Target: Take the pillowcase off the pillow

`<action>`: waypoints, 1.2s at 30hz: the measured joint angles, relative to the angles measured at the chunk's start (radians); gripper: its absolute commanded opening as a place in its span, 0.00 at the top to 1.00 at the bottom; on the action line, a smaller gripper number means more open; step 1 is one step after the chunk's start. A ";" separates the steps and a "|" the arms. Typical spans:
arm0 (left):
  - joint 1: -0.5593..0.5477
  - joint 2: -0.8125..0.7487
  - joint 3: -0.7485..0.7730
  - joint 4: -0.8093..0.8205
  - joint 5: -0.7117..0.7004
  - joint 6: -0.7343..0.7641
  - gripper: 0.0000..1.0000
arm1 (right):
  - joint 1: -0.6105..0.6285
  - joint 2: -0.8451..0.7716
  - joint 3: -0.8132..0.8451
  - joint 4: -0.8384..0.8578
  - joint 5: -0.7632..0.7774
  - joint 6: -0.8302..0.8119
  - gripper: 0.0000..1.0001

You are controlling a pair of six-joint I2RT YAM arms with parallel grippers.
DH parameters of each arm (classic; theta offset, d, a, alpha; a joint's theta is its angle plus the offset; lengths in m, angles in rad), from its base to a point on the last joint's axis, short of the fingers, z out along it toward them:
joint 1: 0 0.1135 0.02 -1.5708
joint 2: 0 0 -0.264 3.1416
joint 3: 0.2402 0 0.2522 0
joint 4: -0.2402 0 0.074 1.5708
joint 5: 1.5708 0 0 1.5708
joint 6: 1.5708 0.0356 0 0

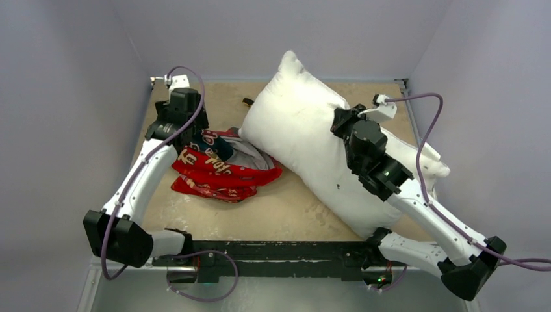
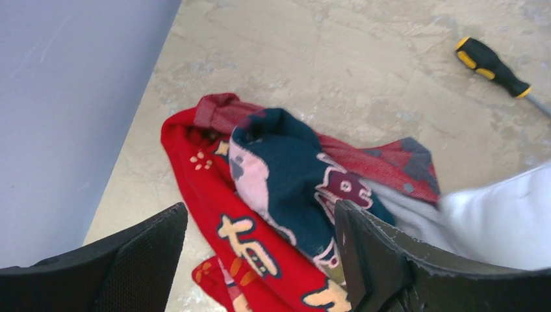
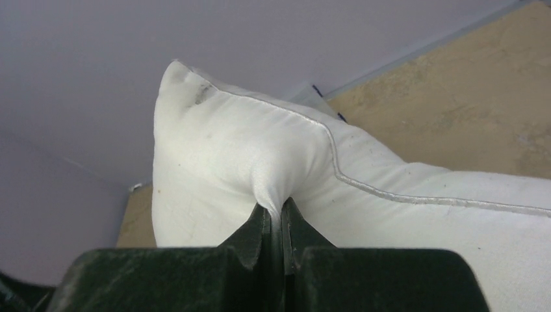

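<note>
The red printed pillowcase (image 1: 221,170) lies crumpled on the table at centre left, off the pillow, its pale inside showing. In the left wrist view the pillowcase (image 2: 260,195) lies just under my open left gripper (image 2: 260,260), which holds nothing. The left gripper (image 1: 195,133) hovers at the pillowcase's far left end. The bare white pillow (image 1: 305,140) lies diagonally across the table's right half. My right gripper (image 1: 339,122) is shut on a pinch of the pillow's fabric (image 3: 273,188) on its upper side; its jaws (image 3: 276,221) are closed with the fabric between them.
A black-and-yellow screwdriver (image 2: 497,68) lies on the table behind the pillowcase, its handle tip peeking out by the pillow (image 1: 248,102). Grey walls close in the left, back and right sides. The table's front edge runs along the arm bases.
</note>
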 measured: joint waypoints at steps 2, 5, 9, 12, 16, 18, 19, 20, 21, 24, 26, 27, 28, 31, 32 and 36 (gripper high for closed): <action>0.000 -0.043 -0.055 0.010 -0.016 0.005 0.14 | -0.010 0.020 0.023 -0.034 0.055 0.047 1.00; 0.001 -0.128 -0.159 0.034 -0.038 0.016 0.13 | -0.043 0.041 0.051 -0.084 0.137 0.113 1.00; 0.002 -0.246 -0.246 0.055 -0.064 0.020 0.11 | -0.117 0.046 0.069 -0.124 0.206 0.187 1.00; 0.002 -0.321 -0.279 0.087 -0.080 0.021 0.07 | -0.185 0.047 0.069 -0.132 0.223 0.227 1.00; 0.002 -0.424 -0.317 0.124 -0.119 0.021 0.05 | -0.272 0.047 0.055 -0.145 0.246 0.312 1.00; 0.002 -0.458 -0.328 0.139 -0.134 0.021 0.05 | -0.314 0.047 0.031 -0.144 0.265 0.367 0.97; 0.002 -0.469 -0.331 0.142 -0.140 0.021 0.05 | -0.333 0.047 0.016 -0.145 0.269 0.392 0.97; 0.002 -0.477 -0.334 0.147 -0.145 0.021 0.05 | -0.350 0.049 0.002 -0.148 0.270 0.416 0.97; 0.002 -0.481 -0.336 0.151 -0.147 0.021 0.05 | -0.367 0.053 -0.011 -0.150 0.269 0.440 0.94; 0.002 -0.483 -0.344 0.157 -0.149 0.021 0.05 | -0.409 0.086 -0.036 -0.150 0.258 0.497 0.73; 0.002 -0.482 -0.347 0.157 -0.149 0.021 0.05 | -0.437 0.124 -0.045 -0.150 0.243 0.531 0.51; 0.002 -0.482 -0.348 0.158 -0.149 0.021 0.05 | -0.447 0.140 -0.048 -0.150 0.238 0.546 0.43; 0.002 -0.482 -0.349 0.158 -0.149 0.021 0.05 | -0.455 0.152 -0.048 -0.150 0.235 0.560 0.36; 0.002 -0.482 -0.353 0.159 -0.149 0.021 0.05 | -0.461 0.153 -0.048 -0.150 0.232 0.577 0.18; 0.002 -0.483 -0.354 0.159 -0.149 0.021 0.05 | -0.461 0.143 -0.048 -0.149 0.228 0.576 0.13; 0.002 -0.491 -0.361 0.159 -0.148 0.021 0.05 | -0.459 0.061 -0.048 -0.137 0.180 0.540 0.01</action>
